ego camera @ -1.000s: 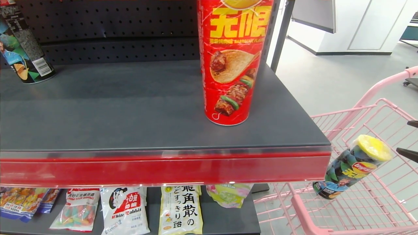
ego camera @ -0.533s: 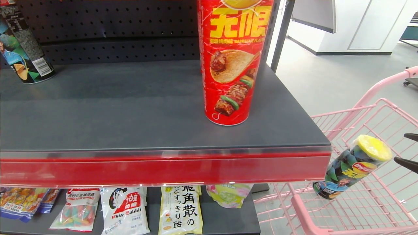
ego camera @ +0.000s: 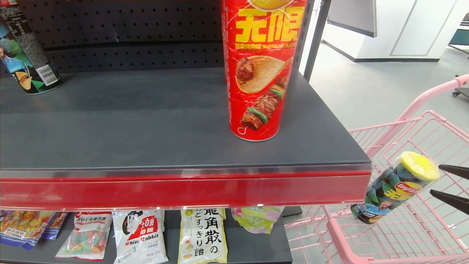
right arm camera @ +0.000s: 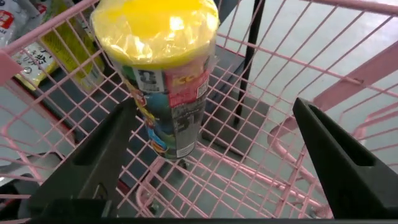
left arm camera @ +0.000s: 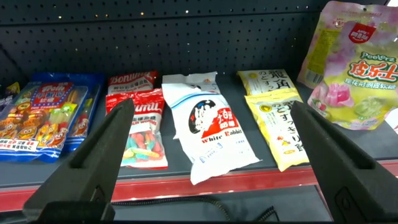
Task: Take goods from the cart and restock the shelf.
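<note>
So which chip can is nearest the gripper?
The yellow-lidded can in the pink cart, beside the right gripper; the other two stand on the shelf.

The left gripper (left arm camera: 211, 104) and right gripper (ego camera: 435, 179) each have two black, wedge-shaped fingers (left arm camera: 99, 155) tapering to narrow tips; a thin black cable (left arm camera: 239, 210) curls by the left one

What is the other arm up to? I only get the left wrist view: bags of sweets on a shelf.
Observer: The right gripper is open, pointing at a yellow-lidded can in the pink cart.
Operator: Is that can standing up?
Observer: No, it sits tilted, lid end higher.
Operator: Anything restocked yet?
Observer: A tall red can stands upright on the upper shelf.
</note>
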Tool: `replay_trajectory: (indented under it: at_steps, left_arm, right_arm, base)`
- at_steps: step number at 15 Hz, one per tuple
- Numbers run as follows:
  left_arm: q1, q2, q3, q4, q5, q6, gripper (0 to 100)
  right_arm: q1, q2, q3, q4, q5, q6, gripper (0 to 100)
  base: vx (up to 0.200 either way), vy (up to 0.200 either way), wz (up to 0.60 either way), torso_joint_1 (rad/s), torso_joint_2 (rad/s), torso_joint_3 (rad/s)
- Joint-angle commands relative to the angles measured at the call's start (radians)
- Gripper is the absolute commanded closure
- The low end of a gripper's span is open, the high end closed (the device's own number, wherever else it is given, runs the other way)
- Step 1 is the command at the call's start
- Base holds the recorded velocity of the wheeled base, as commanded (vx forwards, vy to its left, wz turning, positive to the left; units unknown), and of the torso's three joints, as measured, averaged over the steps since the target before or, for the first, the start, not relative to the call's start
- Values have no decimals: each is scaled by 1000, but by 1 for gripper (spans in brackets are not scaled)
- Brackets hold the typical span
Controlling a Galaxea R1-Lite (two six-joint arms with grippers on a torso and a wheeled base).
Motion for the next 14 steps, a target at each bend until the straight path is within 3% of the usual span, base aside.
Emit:
replay_trajectory:
  at_steps: [1,9,14]
  left_arm:
    - [0,1,0,0,0,0,0]
    - [0,1,0,0,0,0,0]
    - [0,1,0,0,0,0,0]
  right_arm:
    - [20,22,15,0,5,-1,0]
    - [98,138,-7,-9,7,-3,0]
    - [116,221,-103,-9,15,-10,0]
  base:
    - [0,0,0,0,0,0]
    - [0,0,0,0,0,0]
    - [0,0,0,0,0,0]
